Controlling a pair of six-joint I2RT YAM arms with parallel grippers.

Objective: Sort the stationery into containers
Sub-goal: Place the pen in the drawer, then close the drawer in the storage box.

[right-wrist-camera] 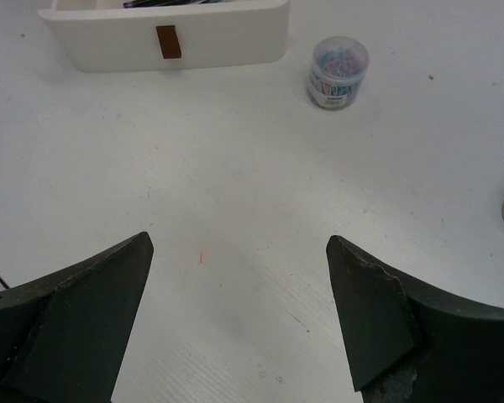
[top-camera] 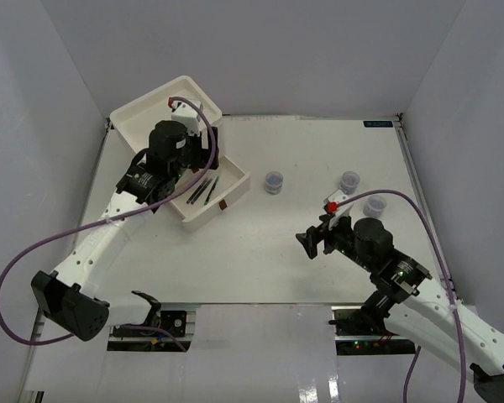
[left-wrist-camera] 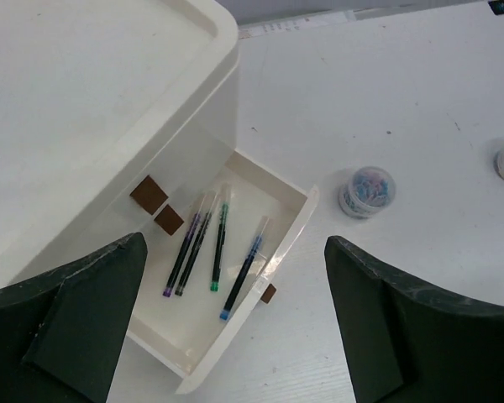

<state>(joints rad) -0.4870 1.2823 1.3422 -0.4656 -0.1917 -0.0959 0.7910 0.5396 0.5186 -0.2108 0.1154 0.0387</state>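
Note:
The white drawer unit stands at the far left with its bottom drawer pulled out. Several thin pens lie inside the drawer. My left gripper is open and empty high up by the drawer unit; it also shows in the top view. Three small clear jars stand on the table. My right gripper is open and empty, well above bare table, well short of the nearest jar. Tape rings and pale stick are out of view.
The two upper drawers are shut, with brown handles. The open drawer's front faces my right gripper. White walls enclose the table on three sides. A purple cable loops beside the left arm.

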